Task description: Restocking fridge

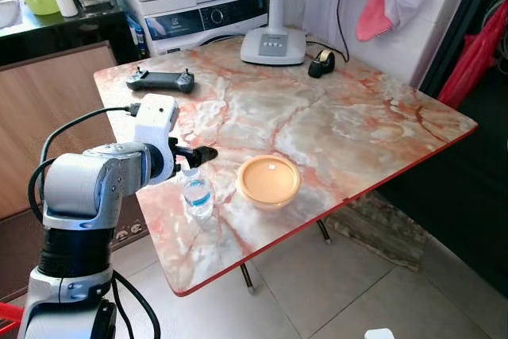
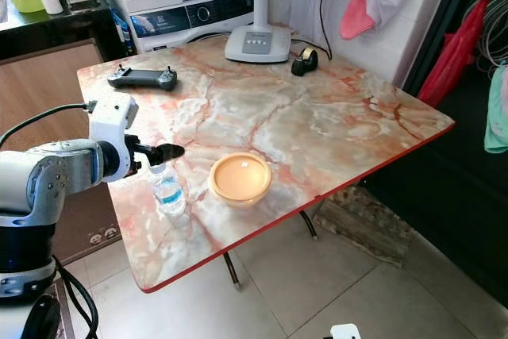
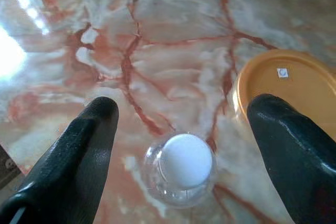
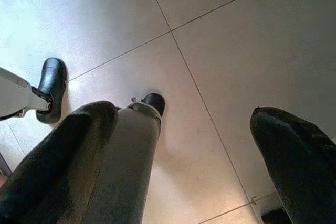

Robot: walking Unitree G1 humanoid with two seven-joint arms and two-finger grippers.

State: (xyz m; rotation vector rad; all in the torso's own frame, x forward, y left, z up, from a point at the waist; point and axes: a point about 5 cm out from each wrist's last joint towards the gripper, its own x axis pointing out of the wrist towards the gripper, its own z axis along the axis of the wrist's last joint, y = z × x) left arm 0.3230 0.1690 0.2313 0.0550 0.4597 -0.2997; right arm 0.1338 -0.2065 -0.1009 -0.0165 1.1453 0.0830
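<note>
Glossy marble-patterned table (image 1: 333,117) in pink, cream and rust veins, smooth and mirror-bright where window light glares off it; thin red edge band. Clear, thin plastic water bottle (image 1: 196,194) with smooth white plastic cap and blue-printed label. Amber, semi-translucent plastic bowl (image 1: 268,181), smooth with a soft sheen. Matt black plastic controller (image 1: 161,80). White glossy plastic fan base (image 1: 274,45). Left gripper (image 3: 181,124): 2 black fingers (image 3: 79,156), rubbery, slightly shiny; brushed silver metal arm and white plastic camera housing behind. Right gripper (image 4: 184,145): same dark, faintly glossy finish. Pale floor tiles (image 4: 236,40), smooth, satin. Pink cloth (image 1: 373,17) hanging, soft and matt.
</note>
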